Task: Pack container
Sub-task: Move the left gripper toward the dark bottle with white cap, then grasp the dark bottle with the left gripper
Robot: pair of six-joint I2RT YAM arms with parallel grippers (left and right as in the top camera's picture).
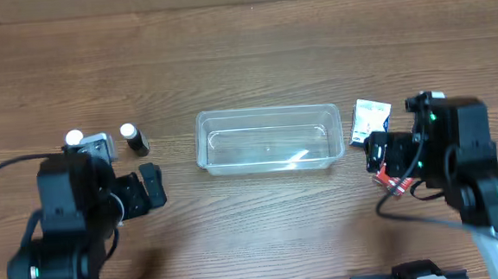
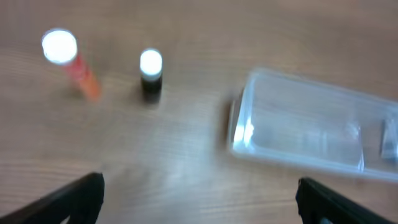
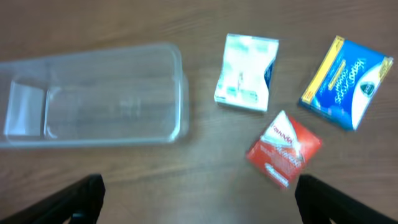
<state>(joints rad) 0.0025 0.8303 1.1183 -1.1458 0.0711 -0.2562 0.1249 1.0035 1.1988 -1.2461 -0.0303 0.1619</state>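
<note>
Wide open and empty, left end effector (image 2: 199, 193) and right end effector (image 3: 200, 193) off opposite short ends of the container (image 1: 269, 139)

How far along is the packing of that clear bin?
Nothing is packed yet: the bin is empty. Nothing is in hand: the left gripper and right gripper are both open. Left to pack: the orange bottle, the dark bottle, the white packet, blue packet and red packet.
</note>
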